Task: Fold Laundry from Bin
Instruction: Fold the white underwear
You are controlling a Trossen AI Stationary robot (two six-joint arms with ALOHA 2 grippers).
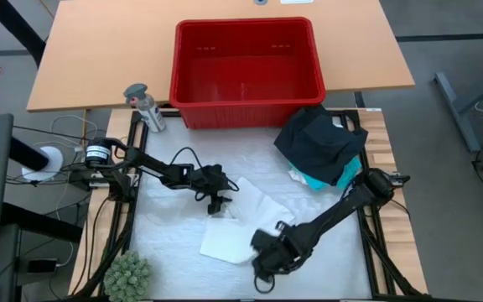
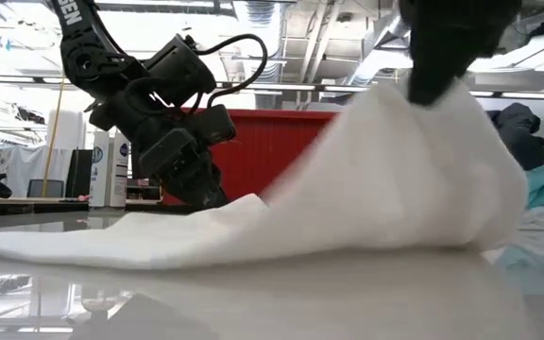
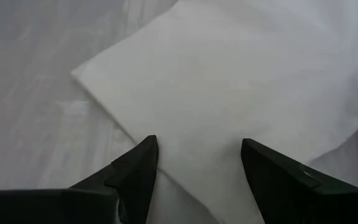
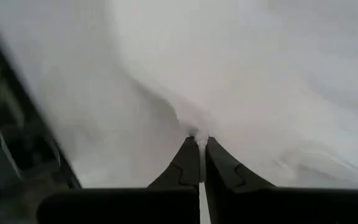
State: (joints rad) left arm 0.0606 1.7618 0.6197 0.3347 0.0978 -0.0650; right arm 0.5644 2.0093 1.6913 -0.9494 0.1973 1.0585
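Note:
A white cloth (image 1: 243,214) of the laundry lies spread at the table's middle. My right gripper (image 1: 260,252) is shut on its near right part and holds it raised in a peak (image 2: 414,99). My left gripper (image 1: 217,202) stands open, slanting down over the cloth's far left edge (image 3: 114,118), one finger (image 3: 143,163) at that edge and the other (image 3: 261,163) over the cloth. A heap of black clothing (image 1: 319,141) with a turquoise piece (image 1: 345,174) lies at the table's far right. Behind the table stands the red bin (image 1: 243,23). My left gripper hangs low over the white cloth's far left edge; whether its fingertips touch it, I cannot tell. My right gripper pinches a raised fold of the white cloth (image 4: 194,127) between its two shut fingers, coming steeply from above. That part is lifted into a peak, and the rest slopes down to the table (image 2: 111,241).
A spray bottle (image 1: 145,106) stands at the bin's left near corner. A green spiky ball (image 1: 128,273) sits at the table's near left corner. Bare table surface (image 1: 170,243) shows left of the cloth.

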